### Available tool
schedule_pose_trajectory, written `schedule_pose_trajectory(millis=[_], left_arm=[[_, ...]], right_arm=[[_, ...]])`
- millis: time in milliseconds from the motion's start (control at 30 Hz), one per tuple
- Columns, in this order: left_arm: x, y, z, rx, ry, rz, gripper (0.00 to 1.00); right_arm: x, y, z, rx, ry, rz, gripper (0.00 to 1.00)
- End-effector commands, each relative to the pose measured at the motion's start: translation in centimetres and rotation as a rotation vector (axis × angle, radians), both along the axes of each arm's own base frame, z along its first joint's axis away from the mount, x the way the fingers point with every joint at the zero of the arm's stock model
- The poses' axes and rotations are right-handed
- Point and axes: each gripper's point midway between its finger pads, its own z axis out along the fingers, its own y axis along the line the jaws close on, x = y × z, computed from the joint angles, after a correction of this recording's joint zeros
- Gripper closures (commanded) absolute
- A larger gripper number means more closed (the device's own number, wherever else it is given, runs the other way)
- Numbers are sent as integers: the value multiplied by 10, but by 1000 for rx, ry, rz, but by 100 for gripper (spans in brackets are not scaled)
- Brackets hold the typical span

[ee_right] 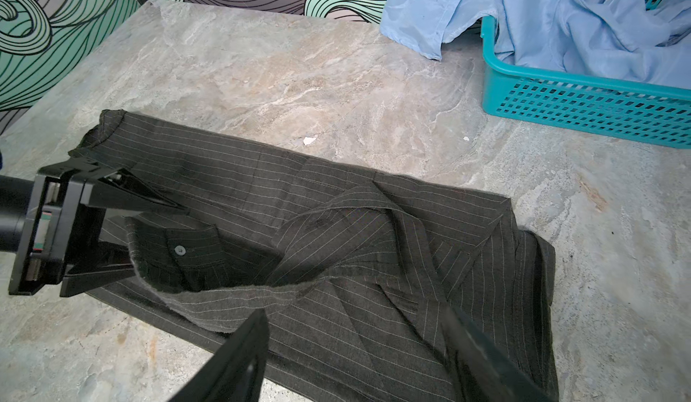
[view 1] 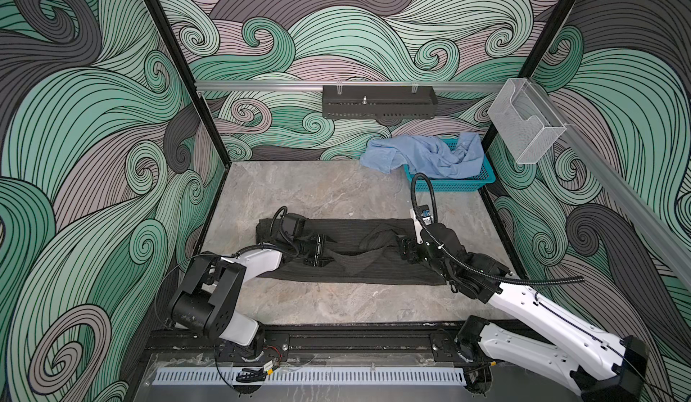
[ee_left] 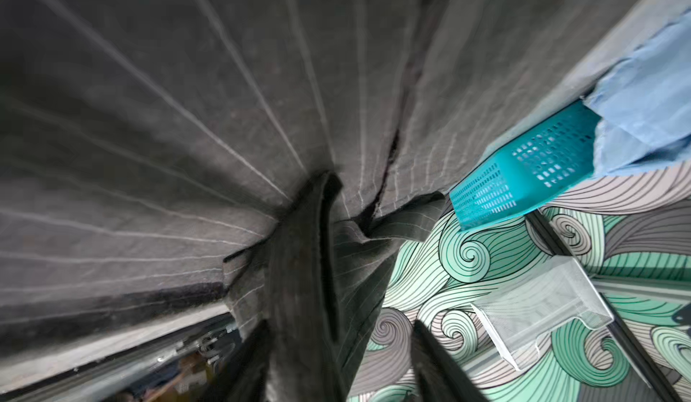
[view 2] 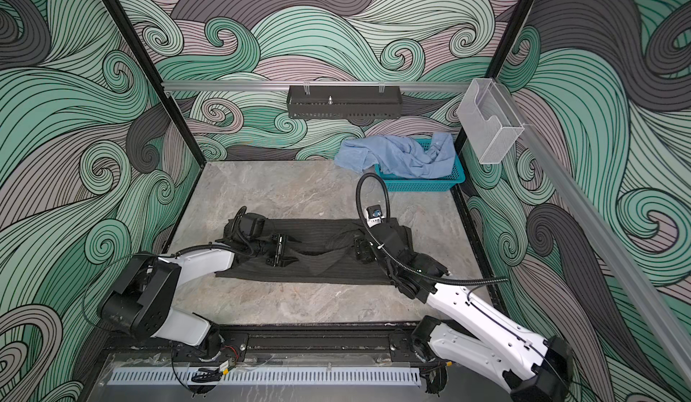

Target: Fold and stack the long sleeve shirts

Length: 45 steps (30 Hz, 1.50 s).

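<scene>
The dark pinstriped long sleeve shirt (view 1: 359, 232) (view 2: 318, 232) lies as a long folded band across the middle of the table. One sleeve crosses its top, its buttoned cuff (ee_right: 179, 250) near the band's left end. My left gripper (view 1: 331, 250) (ee_right: 157, 237) is open, with that cuff between its spread fingers; in the left wrist view the cloth (ee_left: 306, 306) rests against one finger only. My right gripper (view 1: 404, 248) (ee_right: 355, 344) hovers open over the band's right part with nothing in it. The light blue long sleeve shirt (view 1: 422, 155) (ee_right: 561, 18) lies crumpled in the teal basket, spilling over its left rim.
The teal perforated basket (view 1: 482, 179) (ee_right: 583, 101) stands at the back right corner of the marble table (view 1: 318, 187). A black perforated tray (view 1: 379, 103) hangs on the rear rail. On the right rail hangs a white wire-mesh holder (view 1: 525, 123). Patterned walls close three sides.
</scene>
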Motion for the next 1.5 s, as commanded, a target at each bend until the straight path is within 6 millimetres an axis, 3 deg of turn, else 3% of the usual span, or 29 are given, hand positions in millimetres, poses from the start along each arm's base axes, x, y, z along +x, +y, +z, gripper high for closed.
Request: schedule_pose_trajectory(millis=[0,167,233,433,533,633,867,1033,1267,1467], left_arm=[[-2,-12,9,-55,-9,-51,57],[-9,-11,21,-32,-28,-146,99],[-3,-8,39,24,-99,-208,100],[34,-6,141,321,-594,-580,100],[32,-9,182,408,-854,-762,100],[19,-8,211,471,-1151,-895,100],[-8,20,230,785,-1777,-994,100],[-14,43,227,1008,-1904,-998,100],[-33,38,230,948,-1993,-1059,100],[-88,18,252,704,-2323,-1066,100]], right_arm=[[3,-7,12,-4,-29,-22,26],[7,-10,6,-18,-17,-39,27],[12,-14,2,-27,-7,-61,26],[44,-26,-25,-17,112,-156,27],[63,-34,-46,51,241,-222,28],[82,-41,-67,112,362,-276,29],[109,-39,-113,173,573,-312,33],[120,-44,-145,178,680,-343,38],[130,-52,-178,148,762,-370,50],[125,-61,-193,126,805,-384,60]])
